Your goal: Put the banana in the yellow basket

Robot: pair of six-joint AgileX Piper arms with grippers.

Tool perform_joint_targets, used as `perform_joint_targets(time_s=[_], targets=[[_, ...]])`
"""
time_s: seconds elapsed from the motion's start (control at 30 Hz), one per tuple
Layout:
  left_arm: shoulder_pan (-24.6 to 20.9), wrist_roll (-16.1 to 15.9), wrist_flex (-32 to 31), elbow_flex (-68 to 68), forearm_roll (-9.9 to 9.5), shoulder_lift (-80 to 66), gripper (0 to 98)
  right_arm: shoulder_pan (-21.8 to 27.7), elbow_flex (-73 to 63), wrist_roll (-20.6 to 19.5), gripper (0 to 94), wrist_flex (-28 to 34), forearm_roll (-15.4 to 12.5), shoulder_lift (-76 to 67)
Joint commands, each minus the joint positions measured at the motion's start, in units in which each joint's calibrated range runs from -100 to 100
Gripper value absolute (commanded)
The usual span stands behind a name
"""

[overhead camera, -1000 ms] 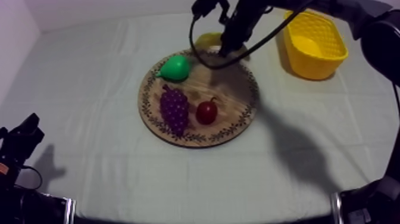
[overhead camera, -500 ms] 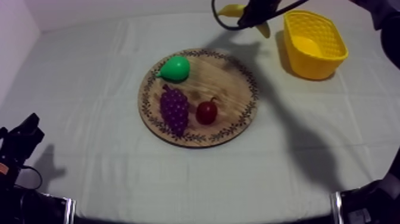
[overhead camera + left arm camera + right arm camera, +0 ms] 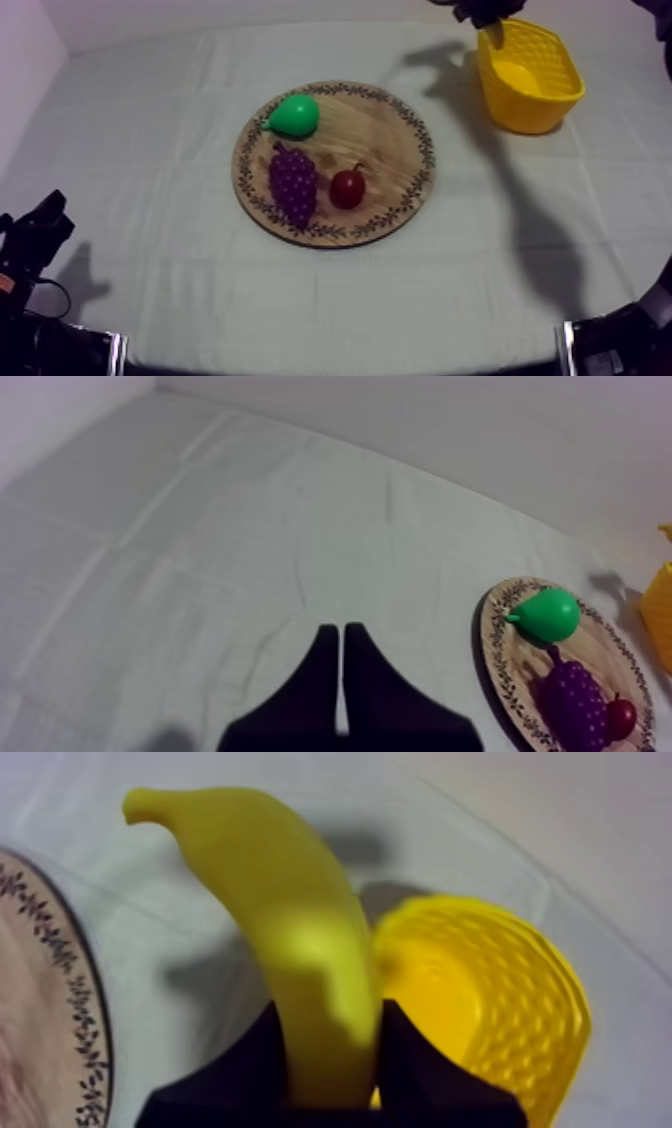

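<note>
Where the left arm rested: left gripper (image 3: 341, 631) was clenched on nothing, well apart.
Board: round wooden board with patterned rim (image 3: 395, 150) lay mid-table.
Right gripper (image 3: 328, 1012): grasped long yellow toy banana (image 3: 300, 922) by one end, axis pointing away from fingers.
Basket: yellow latticed basket (image 3: 530, 110) lay just beside the banana, lower down.
Surface, room: flat grey-white cloth (image 3: 150, 150); white wall (image 3: 200, 15) stood behind.

No readable text, labels or numbers anywhere.

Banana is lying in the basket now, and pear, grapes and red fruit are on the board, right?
No: the right wrist view shows the banana clamped in the right gripper near the basket, not in it. The rest is right.
</note>
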Motion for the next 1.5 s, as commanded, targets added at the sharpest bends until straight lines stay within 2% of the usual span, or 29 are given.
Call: perform_joint_targets(time_s=[0.0, 0.63, 1.17, 1.27, 1.47], targets=[[-0.01, -0.01, 0.04, 0.02, 0.0, -0.03, 0.1, 1.63, -0.27, -0.24, 15.6, -0.5, 0.2, 0.37], [-0.01, -0.02, 0.04, 0.02, 0.0, -0.03, 0.1, 7.45, 5.43, -0.68, 14.4, -2.51, 0.45, 0.6], [-0.01, -0.01, 0.04, 0.02, 0.0, -0.03, 0.1, 8.01, 17.05, -3.26, 14.1, -6.91, 2.22, 0.06], [-0.01, -0.01, 0.04, 0.02, 0.0, -0.03, 0.1, 7.93, 17.92, -3.5, 16.8, -7.29, 2.29, -0.29], [-0.01, -0.01, 0.04, 0.02, 0.0, -0.03, 0.1, 7.89, 18.83, -4.05, 28.2, -7.94, 2.3, -1.18]])
